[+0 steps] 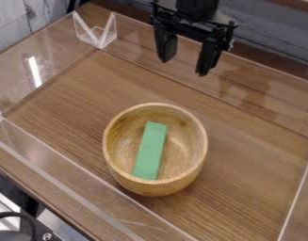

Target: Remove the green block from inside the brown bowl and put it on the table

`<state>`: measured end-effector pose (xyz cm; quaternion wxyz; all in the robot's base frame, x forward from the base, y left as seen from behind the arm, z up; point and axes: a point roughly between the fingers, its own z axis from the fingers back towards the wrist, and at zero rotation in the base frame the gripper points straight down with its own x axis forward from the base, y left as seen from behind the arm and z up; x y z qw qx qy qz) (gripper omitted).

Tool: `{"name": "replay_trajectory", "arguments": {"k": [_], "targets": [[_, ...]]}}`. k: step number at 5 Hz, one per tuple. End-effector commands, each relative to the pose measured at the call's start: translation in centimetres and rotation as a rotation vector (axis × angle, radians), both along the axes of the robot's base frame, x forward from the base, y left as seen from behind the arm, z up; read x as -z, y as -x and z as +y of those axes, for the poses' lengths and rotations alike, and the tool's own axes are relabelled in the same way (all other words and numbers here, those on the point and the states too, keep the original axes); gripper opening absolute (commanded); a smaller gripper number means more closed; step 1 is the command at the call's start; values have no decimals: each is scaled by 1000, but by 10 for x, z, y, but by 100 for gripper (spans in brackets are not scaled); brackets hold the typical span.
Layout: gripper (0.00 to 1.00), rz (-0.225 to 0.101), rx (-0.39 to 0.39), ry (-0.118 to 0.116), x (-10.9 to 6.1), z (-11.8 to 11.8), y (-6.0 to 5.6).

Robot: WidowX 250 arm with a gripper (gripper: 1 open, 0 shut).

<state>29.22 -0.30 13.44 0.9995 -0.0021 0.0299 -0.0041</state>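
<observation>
Green block [153, 149] lying flat inside the brown bowl [123, 166], long axis running almost toward and away from the camera, slightly tilted. Gripper [187, 55] hanging above the table [251, 132] with fingers spread open and empty, well apart from the block. Block below and nearer the camera than the claw, a little left.

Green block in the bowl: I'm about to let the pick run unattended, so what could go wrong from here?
1. The green block lies flat deep in the brown bowl; the thick walls may block the open tool from closing around it.
2. A push on the rim could slide or tip the loose bowl across the table.
3. The tool hangs well behind the bowl, so a misaligned descent might strike the rim.
</observation>
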Motion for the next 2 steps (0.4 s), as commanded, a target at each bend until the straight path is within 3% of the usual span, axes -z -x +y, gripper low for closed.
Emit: {"name": "replay_trajectory", "arguments": {"k": [1,2], "targets": [[100,1,-10,0,4,-3,10],[100,-45,-33,-2,2,-9,33]]}}
